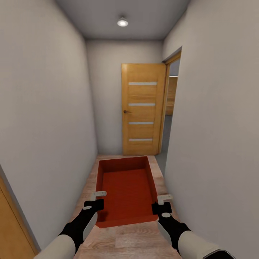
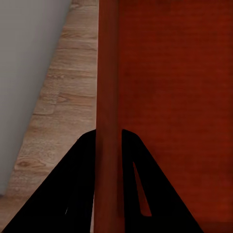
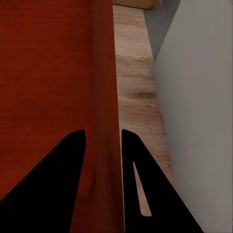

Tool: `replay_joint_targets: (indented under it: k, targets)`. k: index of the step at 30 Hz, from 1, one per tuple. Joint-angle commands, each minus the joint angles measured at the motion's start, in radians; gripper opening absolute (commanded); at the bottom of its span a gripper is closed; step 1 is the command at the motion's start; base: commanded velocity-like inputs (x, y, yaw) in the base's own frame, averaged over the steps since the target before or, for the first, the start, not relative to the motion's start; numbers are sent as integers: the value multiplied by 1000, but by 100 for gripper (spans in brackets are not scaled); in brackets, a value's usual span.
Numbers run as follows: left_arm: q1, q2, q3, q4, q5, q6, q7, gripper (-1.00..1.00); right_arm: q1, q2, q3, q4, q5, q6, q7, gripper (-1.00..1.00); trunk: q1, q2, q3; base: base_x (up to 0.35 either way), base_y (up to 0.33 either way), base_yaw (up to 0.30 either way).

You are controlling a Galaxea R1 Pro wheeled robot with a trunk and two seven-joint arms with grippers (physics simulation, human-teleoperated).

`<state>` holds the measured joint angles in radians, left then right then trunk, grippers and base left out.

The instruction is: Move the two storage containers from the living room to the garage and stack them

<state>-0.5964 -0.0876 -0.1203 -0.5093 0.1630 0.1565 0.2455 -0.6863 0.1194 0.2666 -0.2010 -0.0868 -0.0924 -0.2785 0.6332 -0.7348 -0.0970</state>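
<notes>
One orange-red storage container (image 1: 126,190) hangs in front of me over the wood-plank floor of a narrow hallway, open side up and with nothing in it. My left gripper (image 1: 96,201) is shut on its left wall (image 2: 108,97). On the opposite side my right gripper (image 1: 162,205) is shut on its right wall (image 3: 104,97). In both wrist views the black fingers straddle the wall, one inside the bin and one outside.
White walls (image 1: 46,126) close in on both sides of the hallway. An orange-wood door with pale stripes (image 1: 142,109) stands open ahead beside a doorway (image 1: 172,93) on the right. A wooden door edge (image 1: 10,223) shows at lower left. A ceiling lamp (image 1: 122,22) is lit.
</notes>
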Motion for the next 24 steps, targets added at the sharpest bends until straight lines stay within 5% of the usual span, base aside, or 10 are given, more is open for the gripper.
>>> replay_joint_targets:
  k: [1, 24]
  targets:
    - [-1, 0, 10, -3, 54, 8, 24, -100, -1, 55, -27, -2, -2, -6, 2, -100, 1, -1, -2, 326, 0, 0]
    - [0, 1, 10, -3, 54, 8, 24, -100, -1, 55, -27, -2, -2, -6, 2, -100, 1, -1, -2, 326, 0, 0]
